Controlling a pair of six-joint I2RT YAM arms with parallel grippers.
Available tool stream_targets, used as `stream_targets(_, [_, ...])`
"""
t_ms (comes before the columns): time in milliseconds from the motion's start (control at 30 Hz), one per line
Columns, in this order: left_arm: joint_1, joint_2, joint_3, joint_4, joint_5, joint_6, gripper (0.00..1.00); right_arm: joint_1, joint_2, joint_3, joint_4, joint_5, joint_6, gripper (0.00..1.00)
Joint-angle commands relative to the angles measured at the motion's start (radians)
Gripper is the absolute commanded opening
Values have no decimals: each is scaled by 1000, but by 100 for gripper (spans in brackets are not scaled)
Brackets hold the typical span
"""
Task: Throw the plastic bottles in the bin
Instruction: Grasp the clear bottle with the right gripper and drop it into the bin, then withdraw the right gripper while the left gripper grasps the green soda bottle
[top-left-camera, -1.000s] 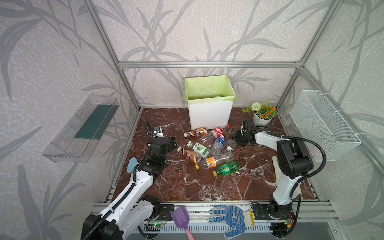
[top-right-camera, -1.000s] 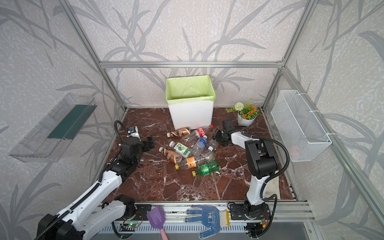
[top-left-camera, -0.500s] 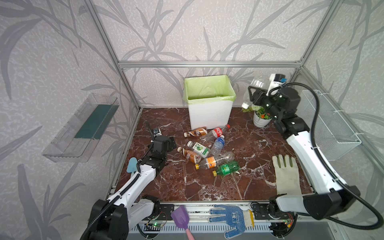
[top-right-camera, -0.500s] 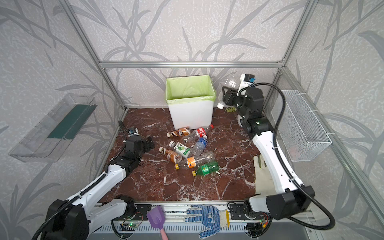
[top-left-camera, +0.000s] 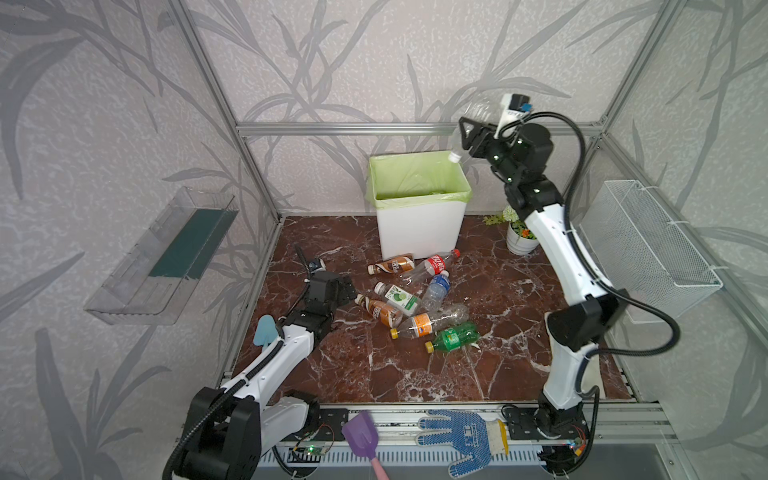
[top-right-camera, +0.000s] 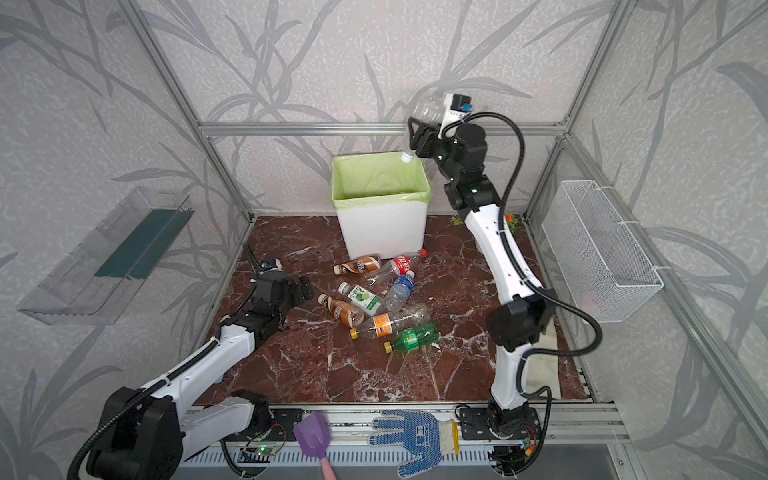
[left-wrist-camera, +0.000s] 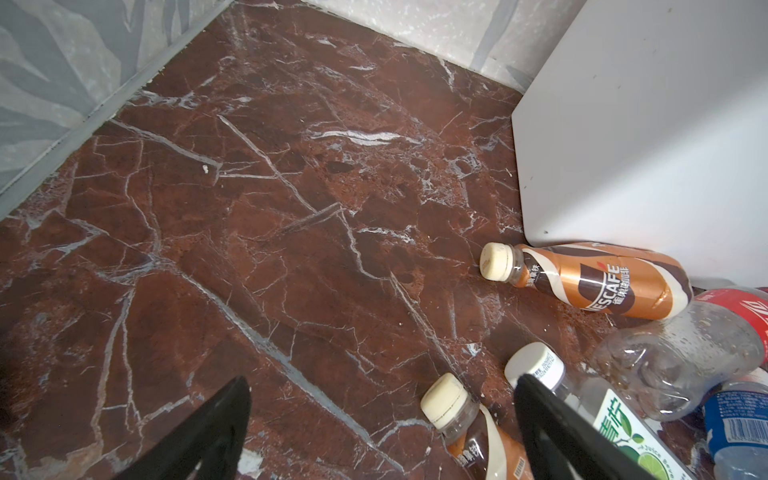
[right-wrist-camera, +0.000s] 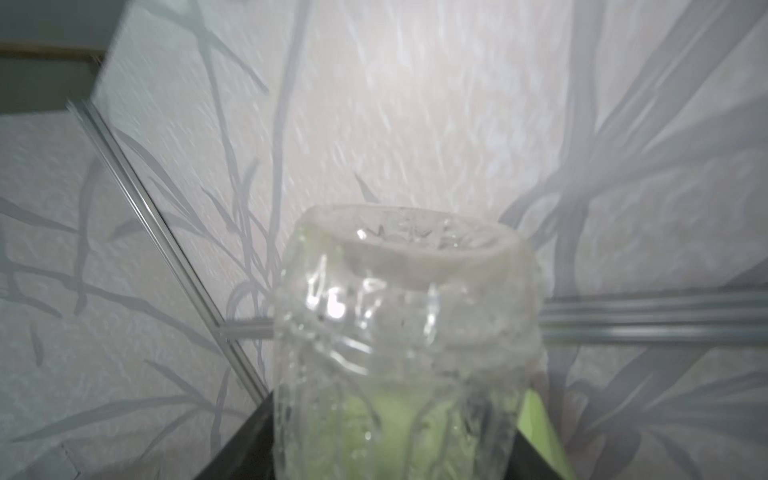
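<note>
The clear bottle (top-left-camera: 478, 112) is up in the air at the back right, between the jaws of the right pincer (top-left-camera: 468, 137), above the bin (top-left-camera: 419, 232). It stands steep, cap down and base up, its long axis leaning so the base tips toward the right wall. In both top views the white cap shows against the far right corner of the bin's green liner. Seen from the right wrist, the bottle (right-wrist-camera: 407, 332) fills the gap between the two dark jaws, with liner green showing through it. Whether they pinch it or only flank it I cannot tell. The bin sits on the desk (top-left-camera: 353, 365) against the back wall. The right arm rises in front of the flower pot (top-left-camera: 517, 245) beside it, hiding part of it. Before the bin more bottles lie on their sides: a brown bottle (top-left-camera: 392, 264) at the foot of its front wall, a red-label bottle (top-left-camera: 436, 262) beside that, then a blue-label bottle (top-left-camera: 436, 289), a lime bottle (top-left-camera: 399, 297), a second brown bottle (top-left-camera: 380, 309), an orange-label bottle (top-left-camera: 428, 322) and a green bottle (top-left-camera: 453, 337) nearest the front. The left pincer (top-left-camera: 347, 289) sits low at the left of this heap, jaws spread wide. In its wrist view the second brown bottle's cap lies between the fingers (left-wrist-camera: 561, 436), and the lime bottle's white cap sits right at one fingertip.
</note>
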Motion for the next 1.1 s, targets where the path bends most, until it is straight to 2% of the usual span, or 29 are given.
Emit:
stream_targets(0, [6, -4, 33, -37, 11, -30, 99, 14, 8, 160, -229, -41, -22, 90])
stream_targets(100, [6, -13, 21, -36, 9, -28, 99, 38, -73, 96, -187, 43, -90, 100])
stream_targets(300, [6, -20, 12, -34, 24, -29, 99, 42, -301, -217, -38, 93, -124, 99])
stream_targets(433, [6, -23, 8, -18, 51, 1, 99, 39, -428, -400, -42, 84, -137, 99])
stream_targets(533, [4, -37, 1, 3, 96, 42, 99, 38, -525, -589, -73, 79, -144, 99])
stream_targets(600, [0, -59, 1, 15, 132, 80, 99, 31, -606, -763, -63, 119, -144, 99])
stream_targets(667, [-24, -88, 13, 4, 139, 137, 99, -6, -684, -945, -26, 106, -108, 99])
stream_targets(733, [-78, -112, 41, -25, 105, 218, 99, -58, -753, -1111, -4, 93, -60, 99])
stream_targets(867, [-288, -76, 151, -117, -19, 398, 99, -174, -892, -1400, 11, 108, -2, 99])
stream_targets(967, [-455, 36, 248, -171, 0, 455, 99, -259, -986, -1566, 27, 109, 28, 99])
stream_targets(1067, [-644, 229, 391, -279, -21, 535, 99, -340, -1055, -1678, 22, 102, 57, 99])
